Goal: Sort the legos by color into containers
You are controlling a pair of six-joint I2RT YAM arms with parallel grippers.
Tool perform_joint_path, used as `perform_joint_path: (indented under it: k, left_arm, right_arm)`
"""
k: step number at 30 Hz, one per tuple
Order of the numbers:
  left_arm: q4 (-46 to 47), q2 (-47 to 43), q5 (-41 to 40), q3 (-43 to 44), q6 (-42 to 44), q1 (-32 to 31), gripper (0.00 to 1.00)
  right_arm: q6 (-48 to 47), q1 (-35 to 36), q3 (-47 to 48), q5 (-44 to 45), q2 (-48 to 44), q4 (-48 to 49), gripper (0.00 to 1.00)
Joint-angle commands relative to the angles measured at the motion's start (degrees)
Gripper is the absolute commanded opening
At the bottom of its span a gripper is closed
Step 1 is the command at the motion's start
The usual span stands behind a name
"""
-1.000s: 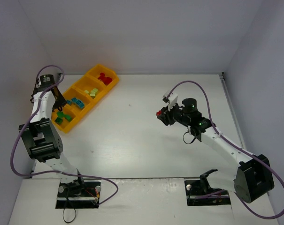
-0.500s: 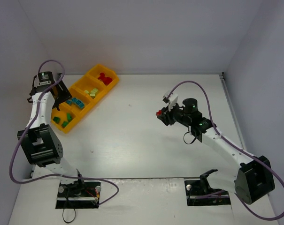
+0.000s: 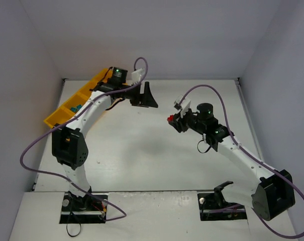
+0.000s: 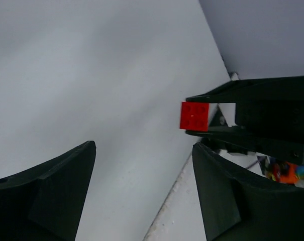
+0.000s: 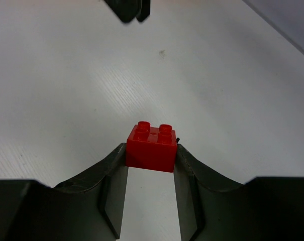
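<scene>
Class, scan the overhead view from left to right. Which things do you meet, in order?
orange-yellow tray → left end effector → red brick → right arm's black shoulder joint

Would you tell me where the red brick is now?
Top view, just right of centre: the red brick is clamped in the right gripper, facing the left gripper.

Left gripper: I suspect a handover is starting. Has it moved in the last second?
Yes. The left gripper has swung right, away from the orange tray, toward the right gripper holding the red brick.
</scene>
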Motion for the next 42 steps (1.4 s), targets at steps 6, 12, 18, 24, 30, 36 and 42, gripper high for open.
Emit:
perform_joint_path:
  k: [6, 12, 18, 24, 30, 36, 42]
  left_arm:
    - [8.0, 4.3, 15.0, 4.6, -5.1, -6.6, 0.72]
    - [10.5, 5.3, 18.1, 4.7, -5.3, -8.7, 0.72]
    - [9.8, 6.9, 19.3, 5.9, -3.8, -10.4, 0.72]
    - [7.0, 8.8, 18.6, 6.5, -2.5, -10.8, 0.72]
    - [5.6, 9.7, 17.9, 7.0, -1.8, -11.3, 0.67]
    - [6.1, 10.3, 18.6, 8.2, -2.1, -12.4, 0.52]
    - [7.7, 10.3, 19.3, 8.2, -2.9, -12.5, 0.28]
  right_arm:
    - [-1.6, 0.4, 3.7, -1.7, -1.6, 1.0, 0.07]
    - [-1.2, 0.4, 3.7, -2.3, -1.4, 0.8, 0.08]
    - [-1.3, 0.4, 4.3, -2.5, -1.2, 0.4, 0.08]
    - [-1.4, 0.4, 4.4, -2.5, -1.1, 0.1, 0.08]
    - [-1.4, 0.3, 4.6, -2.6, -1.0, 0.1, 0.08]
    - [-1.4, 0.4, 4.5, -3.0, -0.5, 0.2, 0.08]
    - [-1.3, 0.3, 4.3, -2.8, -0.3, 0.2, 0.10]
